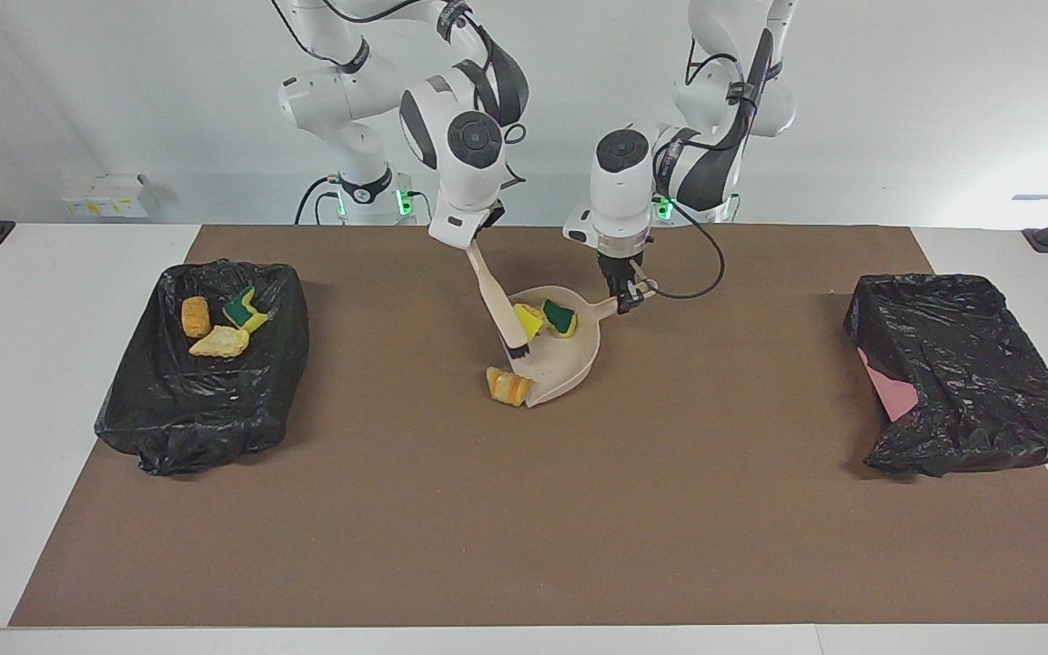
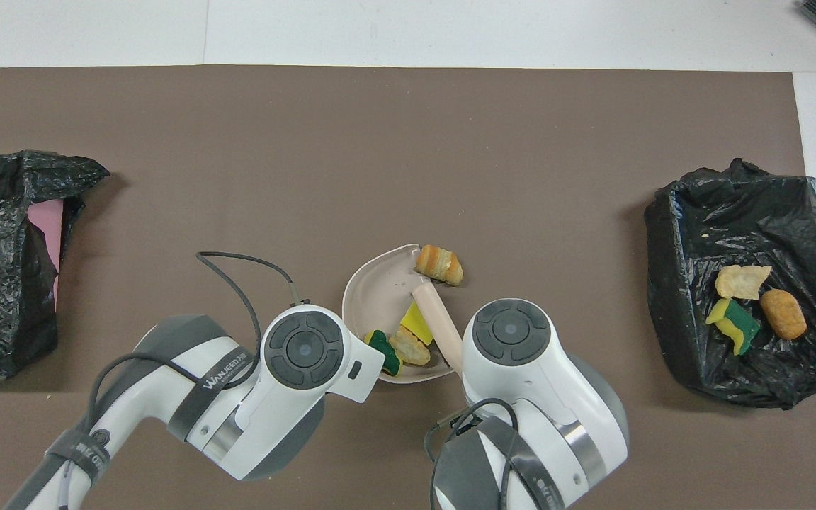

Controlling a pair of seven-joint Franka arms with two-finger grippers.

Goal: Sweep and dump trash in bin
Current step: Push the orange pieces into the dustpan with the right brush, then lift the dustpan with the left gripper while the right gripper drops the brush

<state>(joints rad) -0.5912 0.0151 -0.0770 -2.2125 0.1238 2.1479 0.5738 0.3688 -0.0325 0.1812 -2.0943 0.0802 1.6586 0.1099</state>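
The beige dustpan (image 1: 566, 364) lies on the brown mat in front of the robots, my left gripper (image 1: 622, 289) shut on its handle. My right gripper (image 1: 472, 244) is shut on a beige brush (image 1: 497, 305) that slants down into the pan. In the pan (image 2: 376, 290) lie trash scraps: a yellow sponge piece (image 2: 416, 323), a tan bread lump (image 2: 410, 347) and a green-topped sponge (image 2: 380, 345). A croissant (image 1: 508, 385) lies on the mat at the pan's lip. The black-lined bin (image 1: 187, 428) at the right arm's end holds three scraps (image 1: 219, 342).
A second black-bagged bin (image 1: 961, 382) with pink showing at its side stands at the left arm's end. White table borders the brown mat (image 1: 524, 528). In the overhead view both wrists cover the grippers and the pan's handle.
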